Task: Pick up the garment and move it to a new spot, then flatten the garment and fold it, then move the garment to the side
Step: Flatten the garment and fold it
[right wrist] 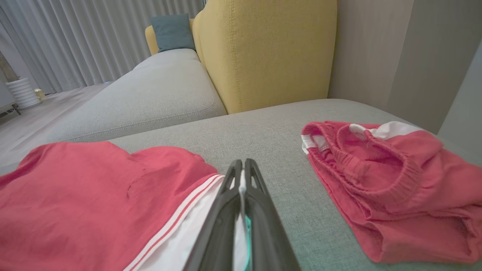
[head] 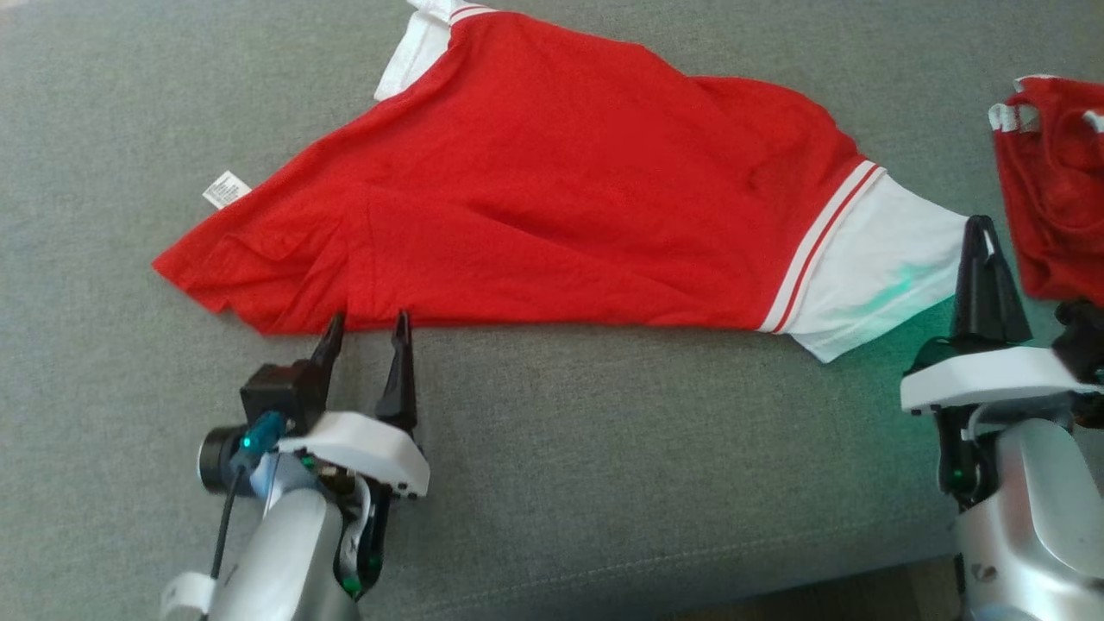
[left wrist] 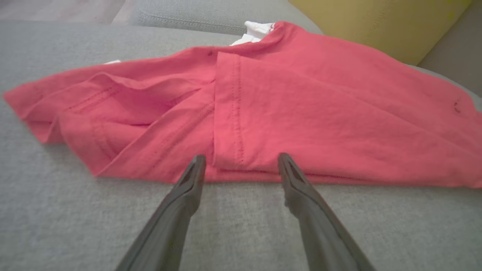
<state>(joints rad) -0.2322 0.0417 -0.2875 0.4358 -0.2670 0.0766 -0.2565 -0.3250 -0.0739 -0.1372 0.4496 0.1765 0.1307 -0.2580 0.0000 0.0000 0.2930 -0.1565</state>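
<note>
Grey sofa fabric [head: 604,448] carries everything I see from here; the garment [head: 535,198] lies spread across it, hem to the left and one white sleeve to the right. At the far left its small white label [head: 226,188] sticks out from the hem; my left gripper [head: 369,321] sits at the hem's near edge, fingers spread wide and holding nothing, tips at the red cloth, touching or just short I cannot tell. Further right the white sleeve [head: 871,267] with striped trim reaches my right gripper [head: 979,226], whose fingers are pressed together on the sleeve's edge, a sliver of white between them; at the far right a second red garment [head: 1056,190] lies crumpled, apart from the first.
</note>
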